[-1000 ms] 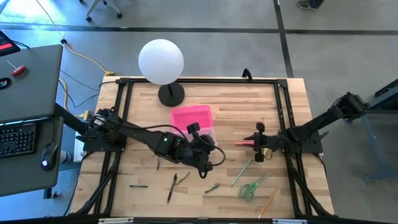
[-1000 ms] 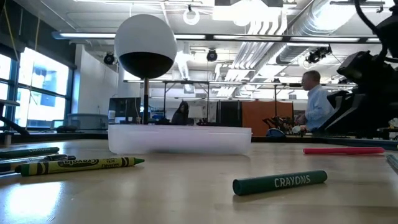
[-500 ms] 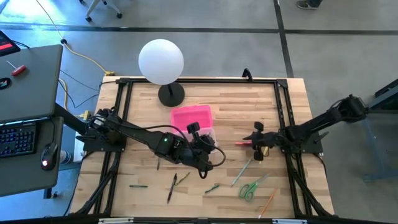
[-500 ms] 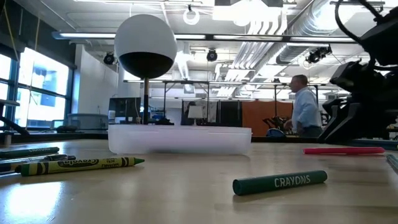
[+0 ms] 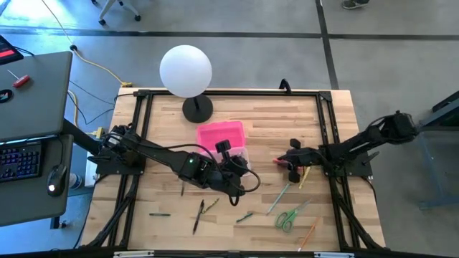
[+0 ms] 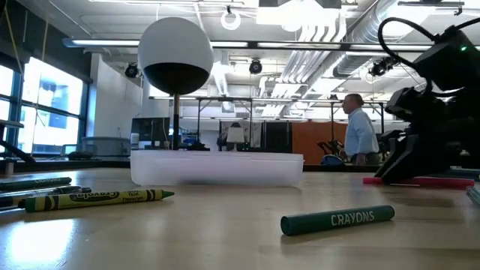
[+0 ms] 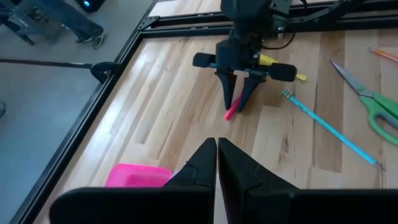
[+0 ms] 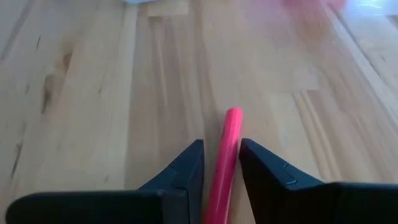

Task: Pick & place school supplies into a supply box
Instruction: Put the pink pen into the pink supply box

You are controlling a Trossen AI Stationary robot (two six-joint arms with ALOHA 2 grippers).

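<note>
The supply box (image 5: 237, 153) is clear plastic, and its pink lid (image 5: 221, 135) lies by it at mid-table. My left gripper (image 7: 216, 158) hangs shut high above the box (image 6: 217, 169), with nothing showing between its fingers. A pink-red pen (image 8: 225, 149) lies flat on the wood to the right of the box. My right gripper (image 8: 221, 163) is open and low at the table. One finger stands on each side of the pen (image 7: 229, 113), lying along it. More supplies lie near the front edge: green-handled scissors (image 5: 289, 217) and a teal pencil (image 5: 278, 199).
A white globe lamp (image 5: 186, 70) on a black base stands at the far edge. A yellow pencil (image 5: 303, 175), an orange pencil (image 5: 308, 233), dark pens (image 5: 199, 215) and crayons (image 6: 337, 219) (image 6: 97, 198) lie scattered on the front half. A black frame (image 5: 326, 129) rims the table.
My right gripper has come down onto the pink-red pen, turning a little as it went, so its fingers now stand on either side of it. The pen has shifted a little. The left arm has kept still.
</note>
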